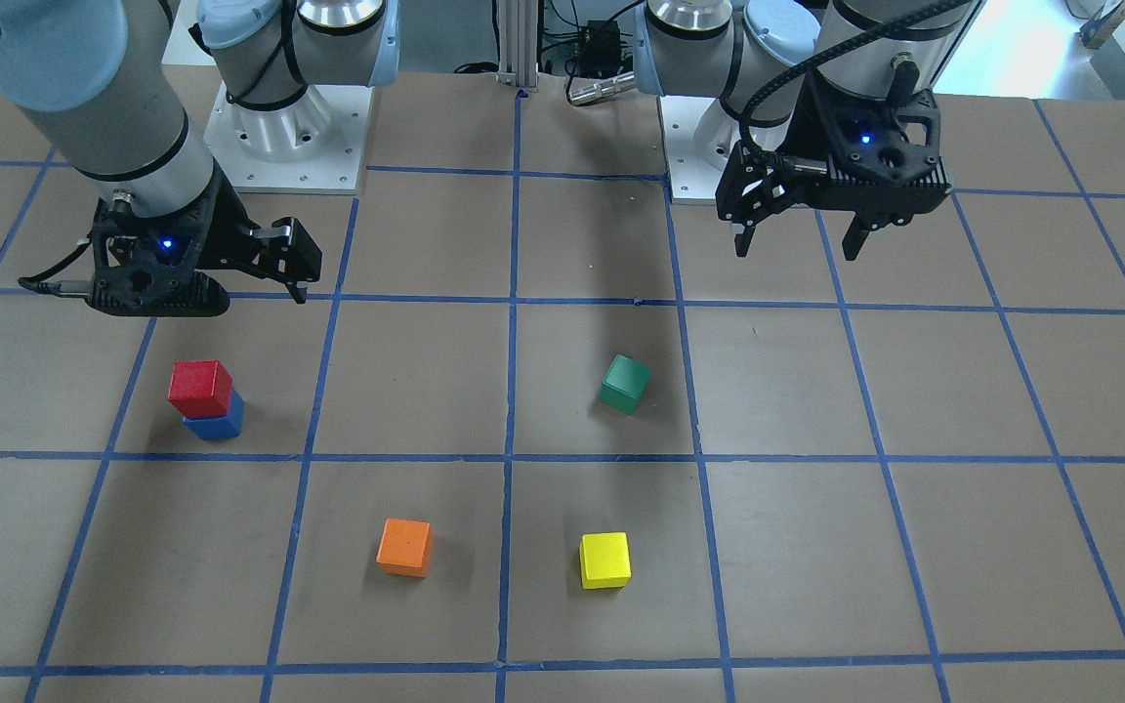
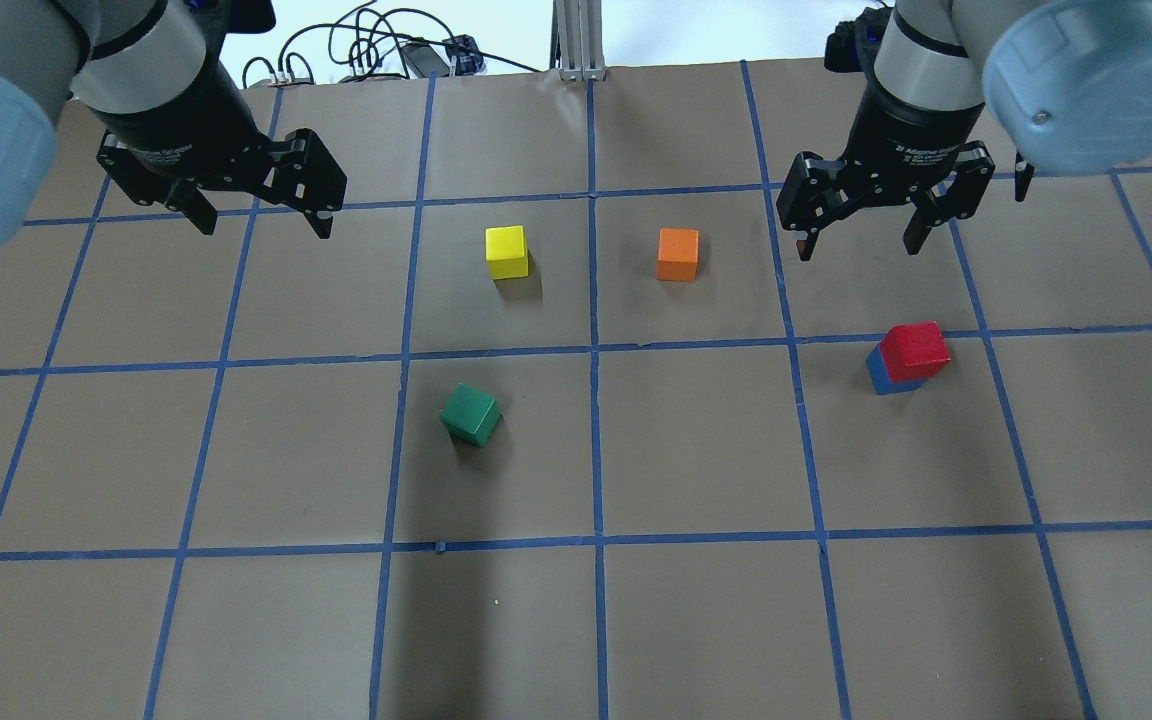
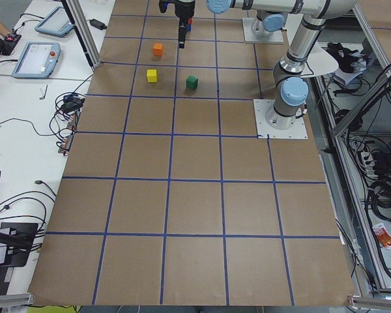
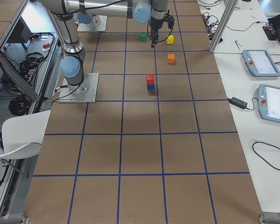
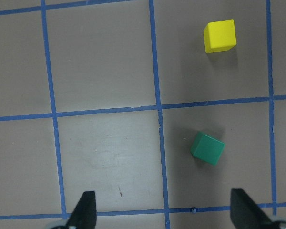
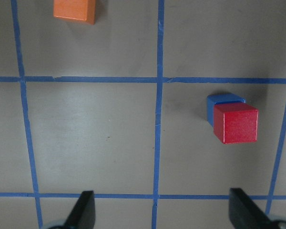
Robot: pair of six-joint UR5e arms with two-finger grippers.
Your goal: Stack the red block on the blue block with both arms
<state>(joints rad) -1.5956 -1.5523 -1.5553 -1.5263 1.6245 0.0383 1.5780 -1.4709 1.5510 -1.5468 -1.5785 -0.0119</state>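
Observation:
The red block (image 1: 201, 387) sits on top of the blue block (image 1: 219, 424), a little offset, on the brown table. The stack also shows in the overhead view, red block (image 2: 915, 350) over blue block (image 2: 878, 376), and in the right wrist view, red block (image 6: 236, 123) over blue block (image 6: 218, 102). My right gripper (image 2: 858, 247) hangs open and empty above the table, just beyond the stack and apart from it. My left gripper (image 2: 264, 226) is open and empty, raised on the other side of the table.
A green cube (image 2: 471, 414) lies turned near the table's middle. A yellow cube (image 2: 506, 251) and an orange cube (image 2: 677, 254) sit side by side farther out. Blue tape lines grid the table. Both arm bases (image 1: 284, 127) stand at the robot's edge.

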